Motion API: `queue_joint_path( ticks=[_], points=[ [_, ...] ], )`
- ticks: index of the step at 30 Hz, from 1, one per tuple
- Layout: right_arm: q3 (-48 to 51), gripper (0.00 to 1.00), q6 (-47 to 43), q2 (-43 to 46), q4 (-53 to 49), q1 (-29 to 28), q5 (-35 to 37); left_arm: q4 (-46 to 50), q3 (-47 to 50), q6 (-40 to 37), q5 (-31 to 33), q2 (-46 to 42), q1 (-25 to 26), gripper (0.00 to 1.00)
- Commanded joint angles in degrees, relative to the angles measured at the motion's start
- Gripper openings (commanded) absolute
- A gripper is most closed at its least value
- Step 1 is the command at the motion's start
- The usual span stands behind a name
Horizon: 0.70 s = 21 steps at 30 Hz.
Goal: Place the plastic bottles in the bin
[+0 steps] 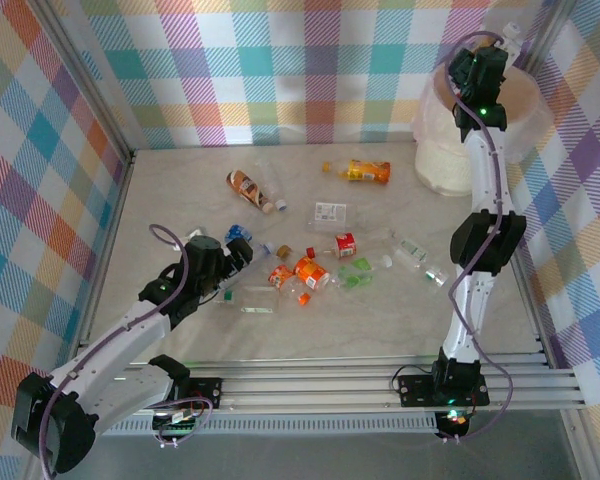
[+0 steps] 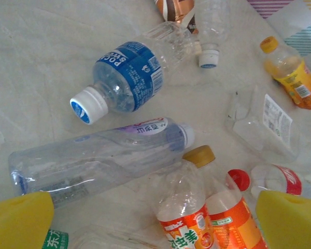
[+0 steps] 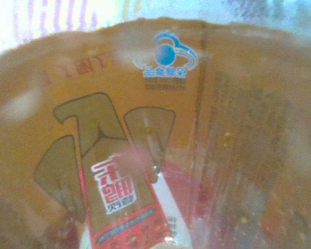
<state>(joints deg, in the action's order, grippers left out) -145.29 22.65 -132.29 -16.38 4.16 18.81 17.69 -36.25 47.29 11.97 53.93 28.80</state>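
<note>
The right pincer point(image 1: 485, 62) is poised partly closed over the bin point(image 1: 435, 165), with an orange-labelled bottle point(image 3: 145, 155) apparently gripped. If released near the rim, the bottle could be bounced out. The left pincer point(image 2: 155, 222) is spread wide and empty above crowded bottles point(image 1: 310, 270) on the desk point(image 1: 180, 190). Two could be caught at once, or one squeezed away sideways.

Blue-labelled bottle point(image 2: 127, 78) beside long clear bottle point(image 2: 93, 161), both flat on pale table point(image 2: 36, 57)
</note>
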Motion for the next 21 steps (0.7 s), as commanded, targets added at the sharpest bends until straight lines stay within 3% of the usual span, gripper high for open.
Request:
queue_joint_path(
  ticks=[1, 12, 21],
  points=[
    [-3.97, 0.7, -5.55, -0.87, -5.99, 0.37, -2.44, 1.56, -1.74, -0.62, 1.8, -0.04, 0.75, 1.0],
    [-2.83, 0.77, -6.78, 2.36, -14.75, 0.37, -2.09, 2.53, -2.02, -1.08, 2.02, 0.66, 0.76, 1.0],
    [6.61, 0.82, -7.5, 10.97, -13.67, 0.36, -5.89, 2.61, -2.05, -0.93, 1.07, 1.51, 0.73, 1.0]
  ],
)
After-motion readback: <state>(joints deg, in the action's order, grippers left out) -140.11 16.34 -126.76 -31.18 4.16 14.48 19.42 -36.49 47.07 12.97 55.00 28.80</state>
